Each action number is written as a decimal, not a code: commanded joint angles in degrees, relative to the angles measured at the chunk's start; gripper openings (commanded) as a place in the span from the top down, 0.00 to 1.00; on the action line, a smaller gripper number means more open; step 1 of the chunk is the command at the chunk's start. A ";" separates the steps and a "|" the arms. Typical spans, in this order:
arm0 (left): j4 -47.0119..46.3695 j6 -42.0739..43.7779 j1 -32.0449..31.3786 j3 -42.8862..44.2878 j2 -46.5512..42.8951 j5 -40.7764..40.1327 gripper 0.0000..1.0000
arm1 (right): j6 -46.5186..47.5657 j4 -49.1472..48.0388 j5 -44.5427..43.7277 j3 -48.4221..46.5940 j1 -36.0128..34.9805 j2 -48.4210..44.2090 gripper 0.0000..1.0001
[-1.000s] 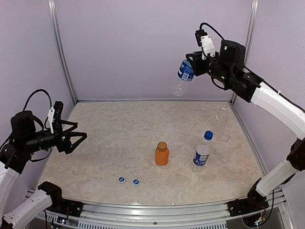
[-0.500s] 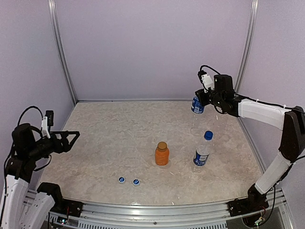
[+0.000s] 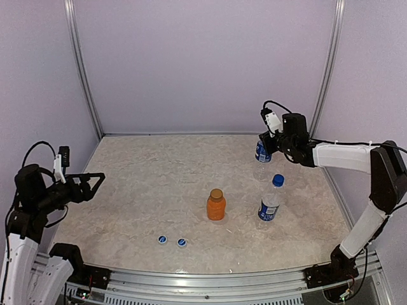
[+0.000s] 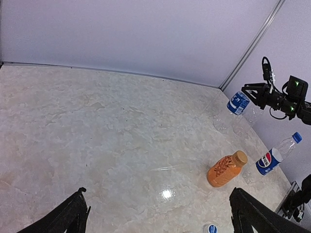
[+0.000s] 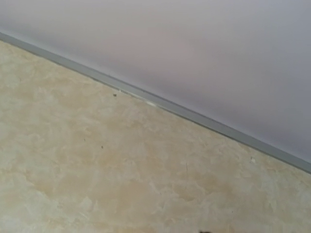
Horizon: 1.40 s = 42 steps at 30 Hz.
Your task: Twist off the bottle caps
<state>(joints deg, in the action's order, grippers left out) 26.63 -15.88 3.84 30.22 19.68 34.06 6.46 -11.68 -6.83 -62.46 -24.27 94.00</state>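
At the far right of the table (image 3: pixel 140 184), clenched in the right gripper (image 3: pixel 264 145): a blue-labelled bottle (image 3: pixel 261 154), gripped by its upper, labelled part. Long axis close to vertical in the top view, neck end up at the fingers, clear base end down toward the tabletop. Impossible to tell whether touching the surface or just above it. Seen from the left wrist as leaning, label end up-right, clear end down-left. Neck hidden by the fingers. From the right wrist camera, only marbled tabletop and the wall seam.

Nearer, right of centre, standing upright: a second blue-labelled bottle (image 3: pixel 269 204), long axis vertical, blue cap (image 3: pixel 278 180) on top, pointing straight up. Left of it, well apart, upright too: the short orange bottle (image 3: pixel 216 208), long axis vertical, golden-brown cap (image 3: pixel 216 193) on its neck, pointing up.

Toward the near edge, left of the orange bottle, lying flat side by side but not touching: the left loose cap (image 3: pixel 162 239) and the right loose cap (image 3: pixel 182 242), both blue, white marks facing up.

Over the left edge of the table, the left gripper (image 3: pixel 95 187): released, jaws spread wide with nothing between them, aimed rightward across the table, well apart from every bottle and cap.
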 commanded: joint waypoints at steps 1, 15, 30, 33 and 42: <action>-0.99 -0.29 0.55 -0.40 -0.28 0.72 0.01 | 0.62 -3.18 -0.02 2.57 -0.07 0.45 1.00; -1.45 -0.56 0.49 -0.53 -0.08 1.61 0.01 | 0.22 5.54 -1.08 -1.55 -0.07 -0.53 0.38; -1.97 -0.78 0.39 -0.83 -0.39 2.58 0.01 | -0.19 23.70 1.57 -13.94 -0.56 -6.33 0.01; -2.02 -0.82 0.41 -0.79 -0.52 2.59 0.01 | -1.11 30.68 0.40 -18.99 -3.14 -7.94 0.01; -2.00 -0.73 0.94 -0.93 -0.98 1.55 0.01 | -15.09 61.03 -7.96 -37.41 -29.35 0.70 0.01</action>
<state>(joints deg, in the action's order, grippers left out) 25.69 -16.47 3.92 30.13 19.33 35.75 -0.36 28.80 -9.67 -94.30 -43.88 88.31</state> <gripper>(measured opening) 0.988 0.994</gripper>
